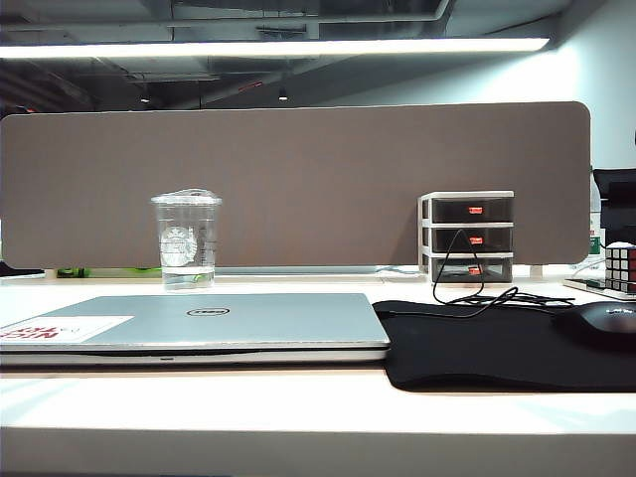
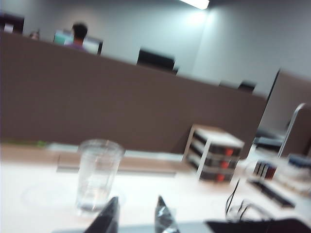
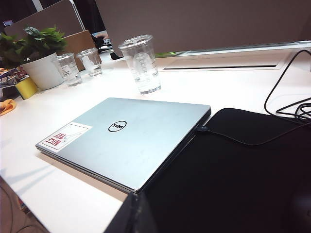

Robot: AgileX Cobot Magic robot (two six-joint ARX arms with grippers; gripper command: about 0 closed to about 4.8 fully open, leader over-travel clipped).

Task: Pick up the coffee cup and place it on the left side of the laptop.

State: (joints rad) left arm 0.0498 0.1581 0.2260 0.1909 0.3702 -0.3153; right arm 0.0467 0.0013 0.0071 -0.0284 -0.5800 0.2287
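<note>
Three clear cups, one laptop, perhaps one drawer unit.

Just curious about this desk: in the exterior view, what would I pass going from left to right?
laptop with the coffee cup standing behind it → black mouse pad → small drawer unit → mouse → puzzle cube.

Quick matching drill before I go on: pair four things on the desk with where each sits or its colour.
Things:
1. coffee cup
2. laptop
3. mouse pad
4. drawer unit

Places or colours:
A. black, flat on the desk right of the laptop
B. silver, lid closed, white sticker with red lettering
C. clear, standing upright behind the laptop
D. white frame, dark drawers, against the divider

Pairs: 1-C, 2-B, 3-A, 4-D
</note>
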